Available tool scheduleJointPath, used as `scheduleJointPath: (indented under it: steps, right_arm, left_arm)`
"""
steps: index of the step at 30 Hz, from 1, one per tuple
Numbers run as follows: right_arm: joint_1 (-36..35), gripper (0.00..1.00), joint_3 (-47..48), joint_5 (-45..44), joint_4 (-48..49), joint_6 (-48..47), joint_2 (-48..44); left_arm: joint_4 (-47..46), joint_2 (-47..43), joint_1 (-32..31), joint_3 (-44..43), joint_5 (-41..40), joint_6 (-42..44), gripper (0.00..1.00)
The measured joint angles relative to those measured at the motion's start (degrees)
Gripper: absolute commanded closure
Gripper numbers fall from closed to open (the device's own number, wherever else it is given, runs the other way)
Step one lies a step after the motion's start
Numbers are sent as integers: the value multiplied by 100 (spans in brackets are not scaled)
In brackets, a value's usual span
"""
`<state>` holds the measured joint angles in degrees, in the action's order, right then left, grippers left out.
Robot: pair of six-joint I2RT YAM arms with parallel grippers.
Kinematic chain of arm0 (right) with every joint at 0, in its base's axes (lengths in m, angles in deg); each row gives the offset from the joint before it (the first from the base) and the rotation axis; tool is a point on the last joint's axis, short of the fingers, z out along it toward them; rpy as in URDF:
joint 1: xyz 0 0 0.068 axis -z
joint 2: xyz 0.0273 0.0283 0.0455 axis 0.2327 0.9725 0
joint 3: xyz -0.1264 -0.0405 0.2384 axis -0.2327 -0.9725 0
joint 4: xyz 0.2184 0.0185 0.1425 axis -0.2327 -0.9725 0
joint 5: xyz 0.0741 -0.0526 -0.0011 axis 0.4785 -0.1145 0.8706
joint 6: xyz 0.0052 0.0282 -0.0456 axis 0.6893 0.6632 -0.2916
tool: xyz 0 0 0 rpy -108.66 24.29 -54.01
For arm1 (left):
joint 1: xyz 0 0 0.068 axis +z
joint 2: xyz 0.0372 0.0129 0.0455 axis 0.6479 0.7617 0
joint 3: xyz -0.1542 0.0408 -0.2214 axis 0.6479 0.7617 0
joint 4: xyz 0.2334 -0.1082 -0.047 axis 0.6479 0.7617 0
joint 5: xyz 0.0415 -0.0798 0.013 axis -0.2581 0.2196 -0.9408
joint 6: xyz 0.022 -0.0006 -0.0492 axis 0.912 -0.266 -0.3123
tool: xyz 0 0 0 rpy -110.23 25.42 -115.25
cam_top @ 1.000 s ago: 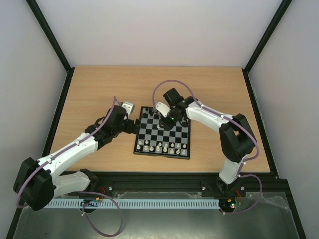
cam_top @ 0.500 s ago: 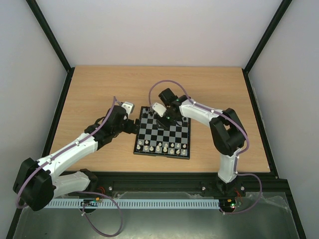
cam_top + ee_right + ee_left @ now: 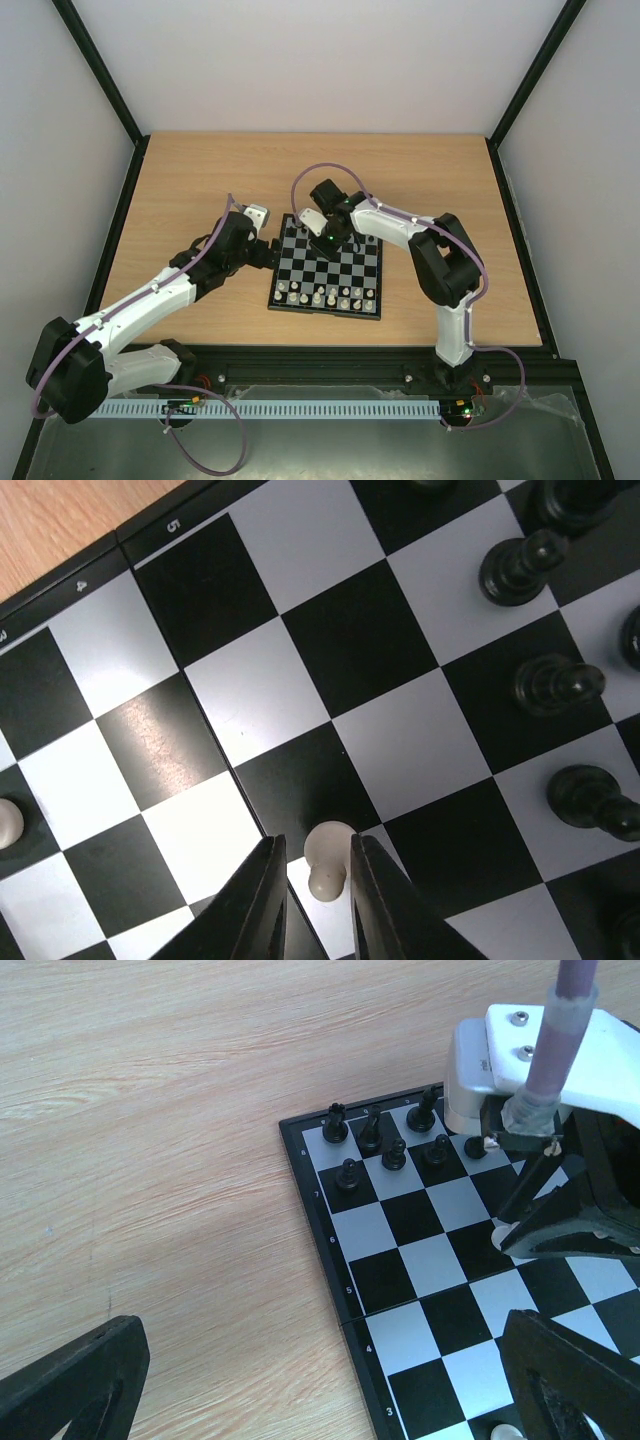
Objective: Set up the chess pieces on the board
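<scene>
The board (image 3: pixel 345 268) lies at mid-table. Black pieces (image 3: pixel 292 231) stand in its far rows and white pieces (image 3: pixel 320 296) in its near rows. My right gripper (image 3: pixel 325 236) hangs over the far left part of the board. In the right wrist view its jaws (image 3: pixel 315 845) stand narrowly apart around an upright cream-white pawn (image 3: pixel 327 852). The right finger touches the pawn and a thin gap shows at the left finger. Several black pieces (image 3: pixel 555 685) stand to its right. My left gripper (image 3: pixel 268 250) is wide open and empty (image 3: pixel 320 1400) at the board's left rim (image 3: pixel 335 1260).
The left wrist view shows several black pieces (image 3: pixel 385 1140) in the board's far corner and the right gripper's body (image 3: pixel 520 1060) over the board. Another white pawn (image 3: pixel 6 820) stands at the left edge of the right wrist view. A black frame rims the wooden table (image 3: pixel 200 170).
My right gripper has moved left along the far side of the board, and its arm has folded in. The left arm has not moved.
</scene>
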<state>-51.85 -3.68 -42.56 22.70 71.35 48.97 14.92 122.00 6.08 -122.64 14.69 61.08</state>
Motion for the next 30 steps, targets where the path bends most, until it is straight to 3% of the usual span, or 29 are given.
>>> scheduleJointPath:
  steps: [6,16,30]
  right_arm:
    - [-7,92,42,9,-22,15,7]
    - [-26,90,42,15,-24,11,13]
    - [-28,95,52,31,-22,9,17]
  left_arm:
    - [0,0,0,0,0,0,1]
    - [0,0,0,0,0,0,1]
    - [0,0,0,0,0,0,1]
